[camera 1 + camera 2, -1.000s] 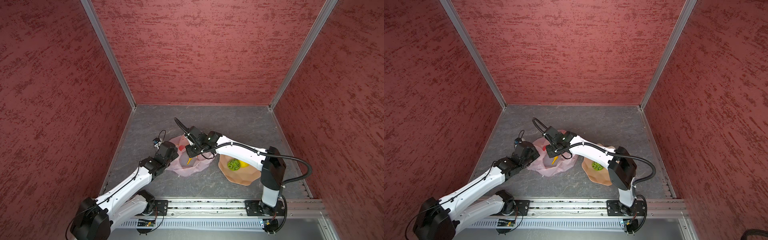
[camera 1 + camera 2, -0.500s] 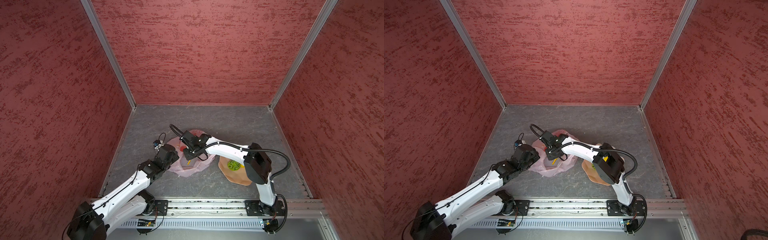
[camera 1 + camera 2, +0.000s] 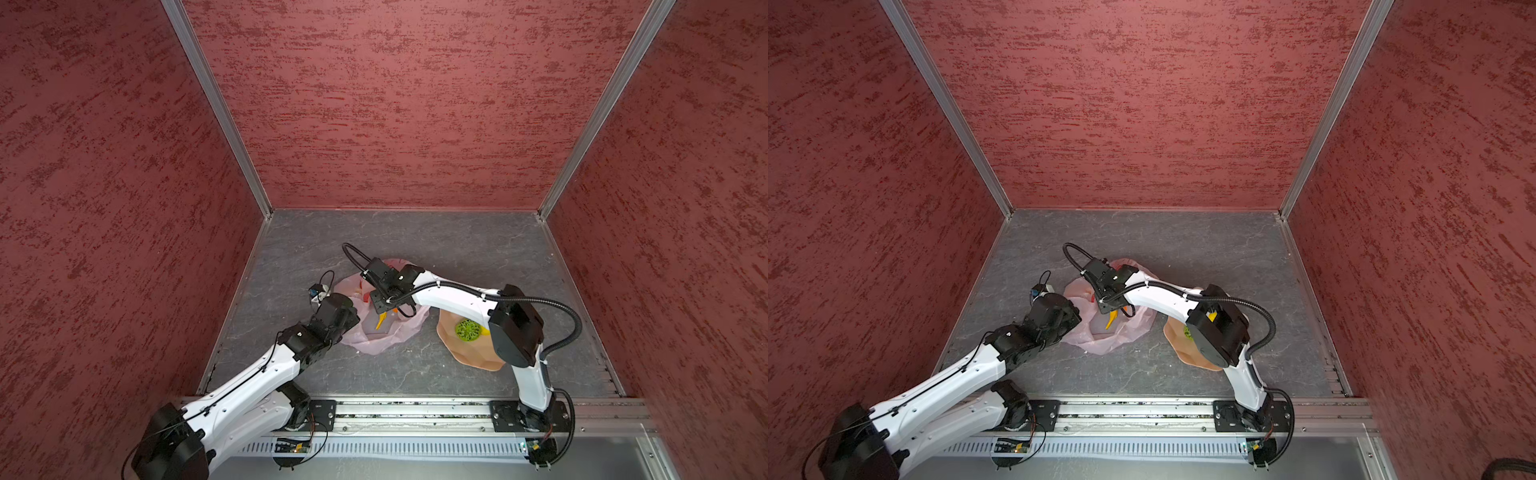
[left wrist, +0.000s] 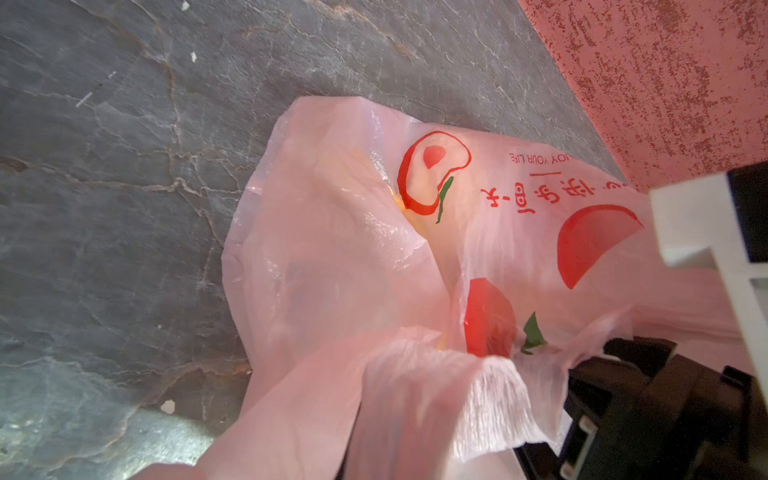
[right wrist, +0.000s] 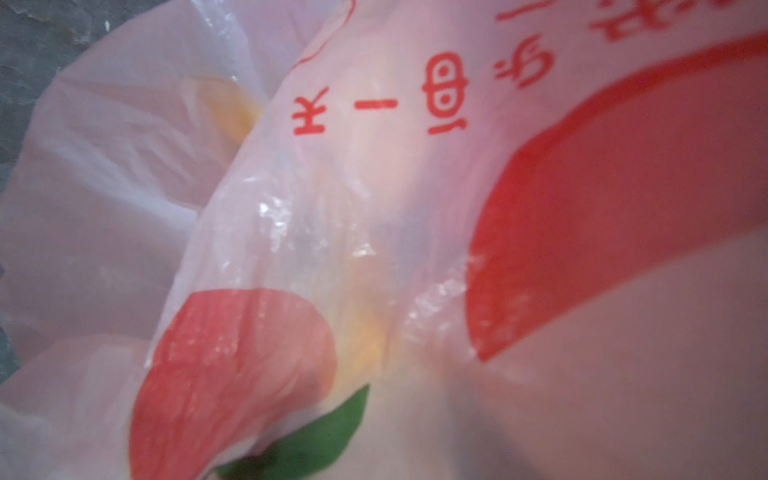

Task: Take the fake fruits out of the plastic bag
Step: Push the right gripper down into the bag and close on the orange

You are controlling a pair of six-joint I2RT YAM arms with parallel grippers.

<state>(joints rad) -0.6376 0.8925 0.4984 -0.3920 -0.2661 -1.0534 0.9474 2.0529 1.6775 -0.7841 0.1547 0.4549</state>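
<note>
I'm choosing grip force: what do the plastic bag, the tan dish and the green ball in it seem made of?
The plastic bag: thin translucent pink film, glossy, crinkled, yellow showing through. The dish: likely rigid plastic, matte tan, faceted. The green ball: probably hard plastic, open lattice; too small to confirm.

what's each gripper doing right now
left gripper: shut, apparently pinching the edge of the plastic bag
right gripper: down at the bag, fingers hidden; cannot tell if open or shut

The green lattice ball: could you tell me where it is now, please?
In a top view the green lattice ball lies in the tan dish, right of the plastic bag, beside the right arm.
</note>
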